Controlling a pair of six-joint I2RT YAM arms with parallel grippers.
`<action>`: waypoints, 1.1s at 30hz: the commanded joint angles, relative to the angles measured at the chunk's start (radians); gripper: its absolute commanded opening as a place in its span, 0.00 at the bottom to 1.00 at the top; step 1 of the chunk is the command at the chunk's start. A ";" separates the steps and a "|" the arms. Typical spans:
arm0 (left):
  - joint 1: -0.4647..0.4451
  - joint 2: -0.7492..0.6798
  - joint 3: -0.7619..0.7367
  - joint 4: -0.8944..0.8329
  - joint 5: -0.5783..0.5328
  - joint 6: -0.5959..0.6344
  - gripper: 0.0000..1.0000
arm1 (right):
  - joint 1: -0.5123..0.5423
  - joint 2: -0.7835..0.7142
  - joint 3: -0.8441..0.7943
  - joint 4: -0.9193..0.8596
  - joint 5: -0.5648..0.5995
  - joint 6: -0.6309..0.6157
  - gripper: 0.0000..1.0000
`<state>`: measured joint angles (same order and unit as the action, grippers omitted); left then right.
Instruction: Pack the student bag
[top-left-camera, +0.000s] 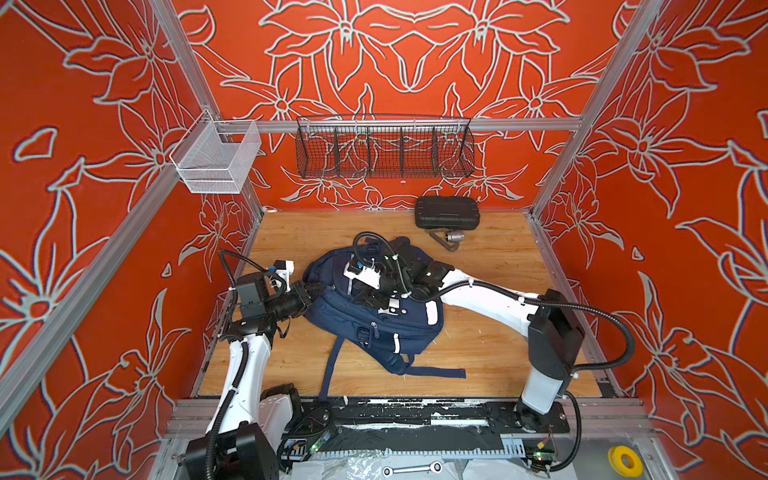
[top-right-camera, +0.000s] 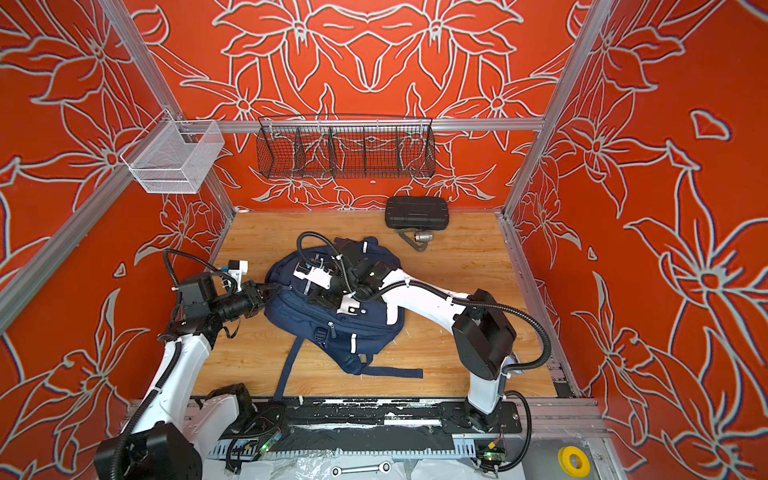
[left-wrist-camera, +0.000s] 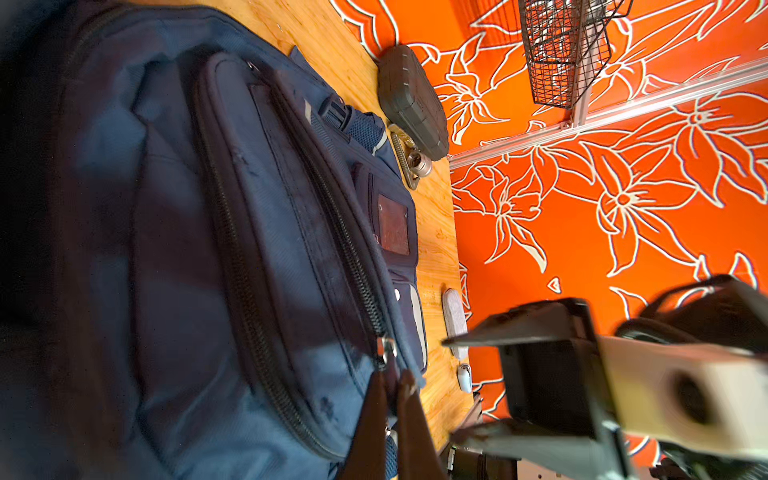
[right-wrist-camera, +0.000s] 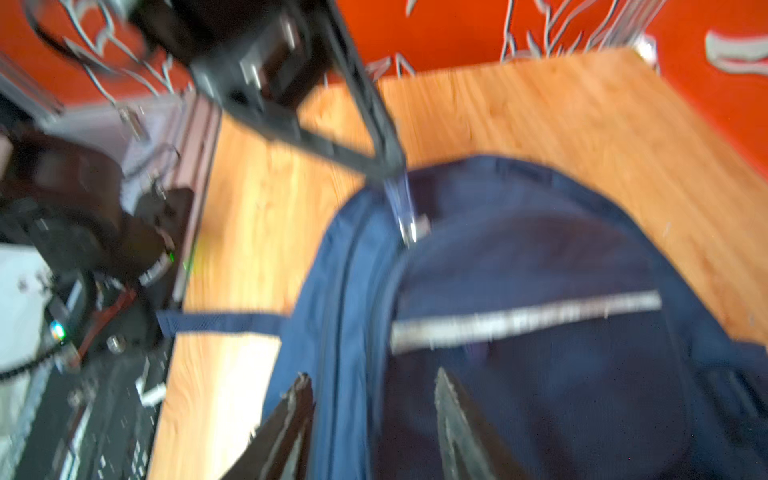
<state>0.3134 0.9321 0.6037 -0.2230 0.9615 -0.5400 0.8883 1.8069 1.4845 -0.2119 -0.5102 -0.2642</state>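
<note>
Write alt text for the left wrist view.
A large navy blue fabric backpack lies on the wooden table, the left gripper pinching its zipper pull. Beyond it are a black hard plastic case by the orange floral wall, and the right gripper, jaws apart, blurred.

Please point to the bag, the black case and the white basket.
bag (top-left-camera: 345, 320): in a top view, front pocket.
black case (top-left-camera: 447, 212): in a top view, lid.
white basket (top-left-camera: 208, 181): in a top view, mesh wall.
</note>
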 joint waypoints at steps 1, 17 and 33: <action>-0.012 -0.019 0.013 0.046 0.021 -0.001 0.00 | 0.011 0.053 0.042 -0.017 0.023 0.061 0.49; -0.020 0.092 0.129 -0.083 -0.031 0.076 0.00 | 0.046 0.169 0.178 -0.204 0.112 0.125 0.00; 0.016 0.455 0.384 -0.150 -0.037 0.230 0.00 | 0.101 -0.054 -0.192 -0.089 -0.076 -0.179 0.00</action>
<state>0.2920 1.3457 0.9161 -0.5095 0.9989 -0.3676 0.9421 1.8084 1.3514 -0.1368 -0.4152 -0.3145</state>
